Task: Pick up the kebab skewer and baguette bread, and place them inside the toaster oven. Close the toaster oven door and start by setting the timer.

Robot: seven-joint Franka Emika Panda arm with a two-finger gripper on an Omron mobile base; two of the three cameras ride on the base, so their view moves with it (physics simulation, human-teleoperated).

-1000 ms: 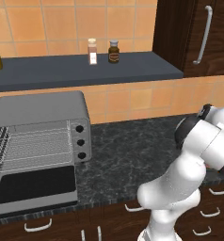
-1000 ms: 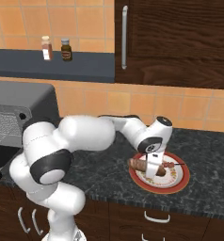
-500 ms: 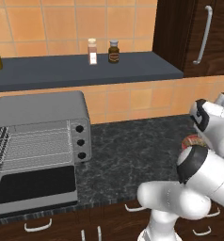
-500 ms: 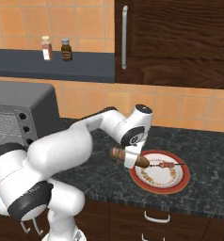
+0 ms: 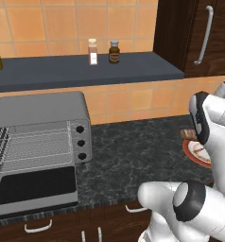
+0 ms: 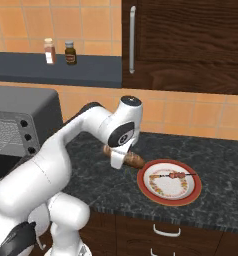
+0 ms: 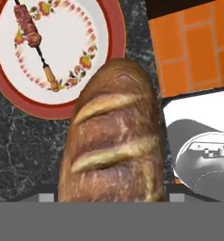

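Between the hand's [image 6: 122, 161] spread fingers sits the baguette bread [image 7: 113, 141], clamped (kebab skewer [image 7: 33, 40] on the plate [image 7: 76, 56] beyond).

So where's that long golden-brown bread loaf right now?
The golden-brown baguette is held in the robot's gripper above the dark counter, just left of the red-rimmed plate in the right base view.

Arm swung left off the plate [image 6: 191, 194] toward frame centre in right base view, carrying the baguette bread [image 6: 125, 159] with it; loaf now lifted clear of the plate, kebab skewer [image 6: 173, 175] left alone on it
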